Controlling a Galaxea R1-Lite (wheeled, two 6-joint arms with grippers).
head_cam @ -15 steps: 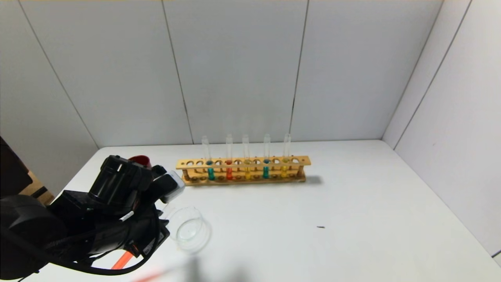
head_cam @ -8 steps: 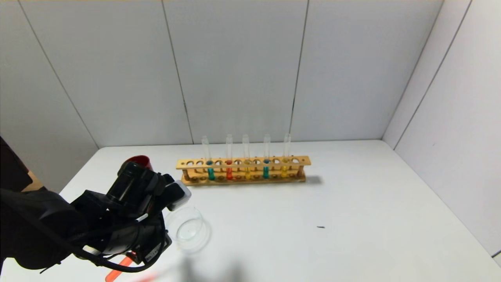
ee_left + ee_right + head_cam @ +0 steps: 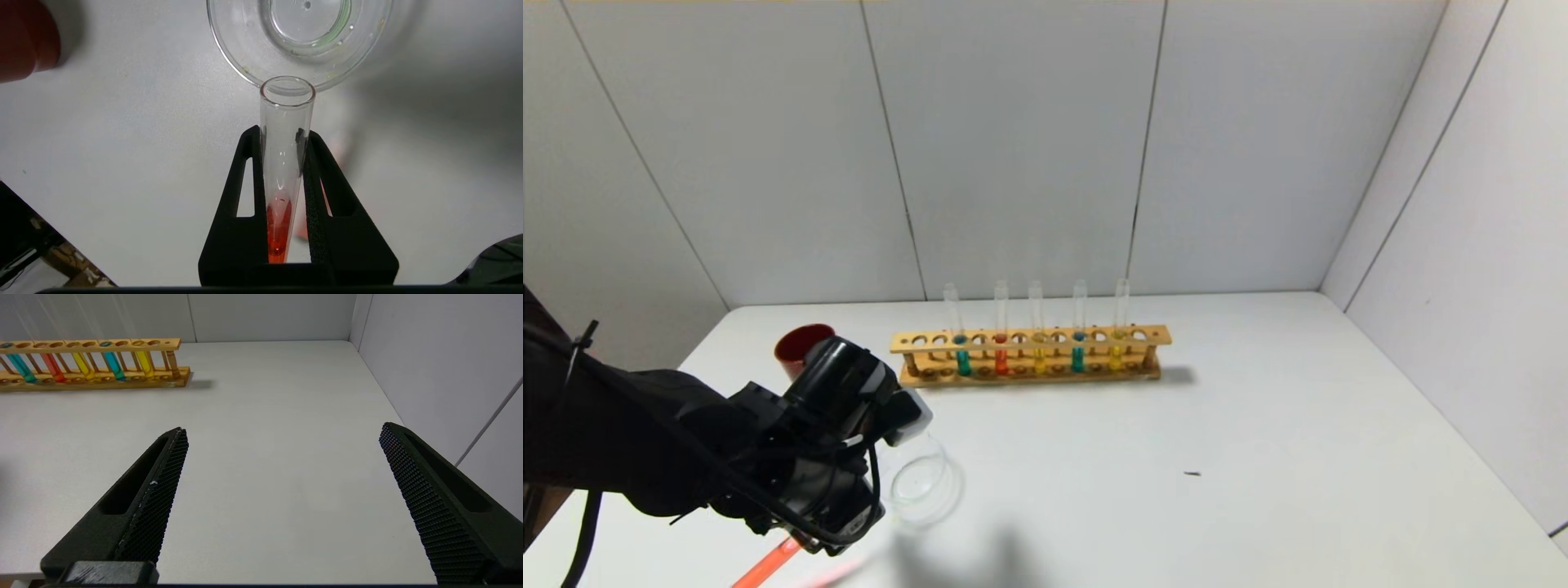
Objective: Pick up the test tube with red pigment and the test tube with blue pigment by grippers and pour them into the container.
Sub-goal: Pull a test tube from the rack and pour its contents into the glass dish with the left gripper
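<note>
My left gripper (image 3: 283, 132) is shut on the test tube with red pigment (image 3: 280, 228). The tube's open mouth sits just short of the near rim of the clear glass container (image 3: 300, 36). The red liquid rests at the tube's closed end. In the head view the left gripper (image 3: 837, 482) is at the front left beside the container (image 3: 919, 482), and the tube's red end (image 3: 768, 563) sticks out below it. Two test tubes with blue pigment (image 3: 963, 362) (image 3: 1077, 359) stand in the wooden rack (image 3: 1029, 339). My right gripper (image 3: 282, 428) is open and empty over bare table.
The rack also holds a second red tube (image 3: 1001, 362) and two yellow tubes (image 3: 1116, 358). A dark red cup (image 3: 800, 345) stands behind my left arm, left of the rack. White walls close the table at the back and right.
My left arm has moved down a little with the red tube in it, uncovering more of the red cup. The rack and container have not moved.
</note>
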